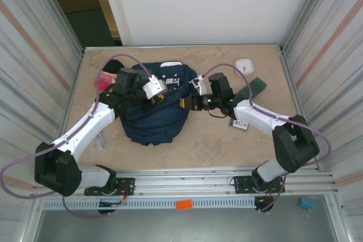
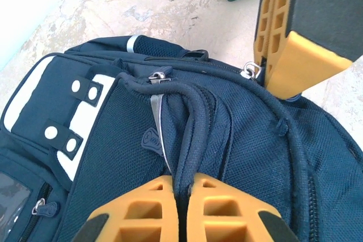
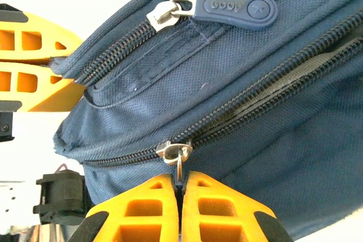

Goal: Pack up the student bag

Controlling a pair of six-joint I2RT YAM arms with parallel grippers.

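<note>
The student bag (image 1: 153,118) lies mid-surface (image 1: 227,145) between the arms. The left hand (image 2: 182,188) is clamped shut on a fold of its fabric. The right hand (image 3: 180,185) pinches the metal zipper pull (image 3: 178,160), whose tip is hidden between the fingers. The left arm half covers a pink item (image 1: 104,83).

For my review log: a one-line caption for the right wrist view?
Right hand pinches the student bag's metal zipper pull.

both arms reach inward, elbows bent outward; left hand (image 2: 183,196) and right hand (image 3: 180,196) both pinched shut.
</note>
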